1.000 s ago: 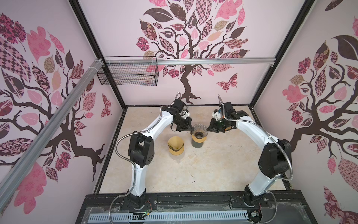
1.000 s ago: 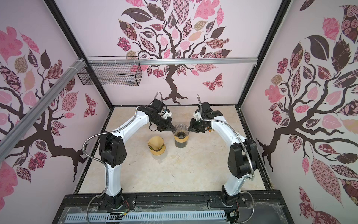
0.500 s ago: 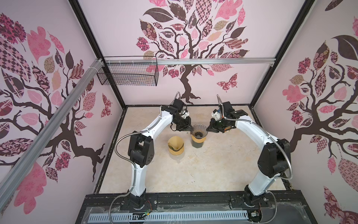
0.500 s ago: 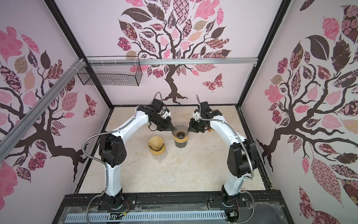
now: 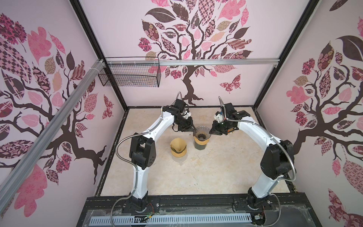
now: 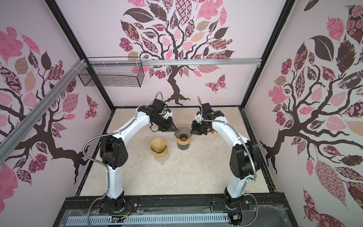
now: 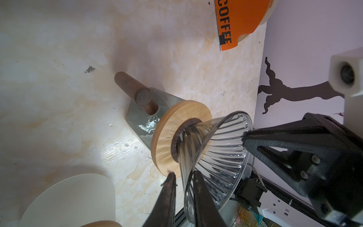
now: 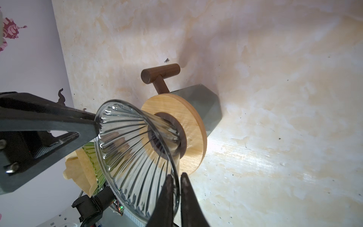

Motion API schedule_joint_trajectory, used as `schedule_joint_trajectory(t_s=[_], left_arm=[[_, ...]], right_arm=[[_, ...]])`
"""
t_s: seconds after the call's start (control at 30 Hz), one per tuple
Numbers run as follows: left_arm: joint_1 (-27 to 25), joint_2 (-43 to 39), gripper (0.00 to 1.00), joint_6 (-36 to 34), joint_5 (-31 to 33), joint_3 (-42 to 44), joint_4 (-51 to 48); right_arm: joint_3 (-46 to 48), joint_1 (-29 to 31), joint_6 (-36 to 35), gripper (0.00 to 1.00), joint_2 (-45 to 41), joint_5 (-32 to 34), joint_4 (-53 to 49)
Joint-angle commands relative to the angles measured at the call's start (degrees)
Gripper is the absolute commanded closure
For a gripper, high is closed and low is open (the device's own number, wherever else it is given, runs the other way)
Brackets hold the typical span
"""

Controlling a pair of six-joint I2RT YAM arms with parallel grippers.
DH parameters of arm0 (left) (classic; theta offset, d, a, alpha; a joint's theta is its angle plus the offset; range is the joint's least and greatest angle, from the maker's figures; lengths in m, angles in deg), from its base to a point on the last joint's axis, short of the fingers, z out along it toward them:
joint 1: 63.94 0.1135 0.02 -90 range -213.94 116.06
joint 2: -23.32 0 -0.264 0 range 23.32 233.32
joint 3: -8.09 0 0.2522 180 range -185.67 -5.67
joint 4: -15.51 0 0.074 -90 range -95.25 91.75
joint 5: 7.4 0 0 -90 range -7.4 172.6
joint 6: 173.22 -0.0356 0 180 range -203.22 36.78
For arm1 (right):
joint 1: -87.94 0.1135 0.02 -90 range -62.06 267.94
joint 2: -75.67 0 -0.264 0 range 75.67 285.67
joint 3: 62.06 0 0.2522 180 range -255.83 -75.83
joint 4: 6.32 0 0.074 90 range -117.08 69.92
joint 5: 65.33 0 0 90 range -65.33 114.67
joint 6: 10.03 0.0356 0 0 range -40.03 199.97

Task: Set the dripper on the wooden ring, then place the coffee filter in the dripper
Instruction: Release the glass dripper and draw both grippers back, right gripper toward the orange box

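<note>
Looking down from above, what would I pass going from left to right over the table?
In a top view: filters → left gripper → dripper → right gripper.

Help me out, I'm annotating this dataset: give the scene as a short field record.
dripper: clear glass cone, seated in wooden collar on dark grey jug; no filter inside
filter stack: tan cones, left of dripper in both top views, apart from it, ungripped
left gripper: jaws astride dripper rim, slightly apart
right gripper: jaws astride the opposite rim; grip unclear
task: filter not yet placed
</note>
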Motion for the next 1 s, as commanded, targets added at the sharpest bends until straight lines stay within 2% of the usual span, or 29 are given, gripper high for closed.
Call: schedule_joint_trajectory(t_s=[0.0,0.57,0.83,0.97], left_arm=[[0.6,-1.6,0.80,-0.3,0.5,-3.2,-0.6],[4.0,-8.8,0.74,-2.0,1.3,-1.3,-2.1],[5.6,-18.9,0.60,-4.9,5.2,4.7,-2.9],[5.9,-25.2,0.45,-6.1,8.7,8.9,-3.2]], right_arm=[[-2.0,0.1,-1.1,0.87,1.7,1.5,-2.5],[-8.4,0.1,-1.1,0.76,1.8,0.8,-4.6],[-14.5,-0.1,-1.1,0.72,1.4,4.1,-7.1],[-15.7,-1.3,-1.0,0.67,1.2,5.6,-6.6]])
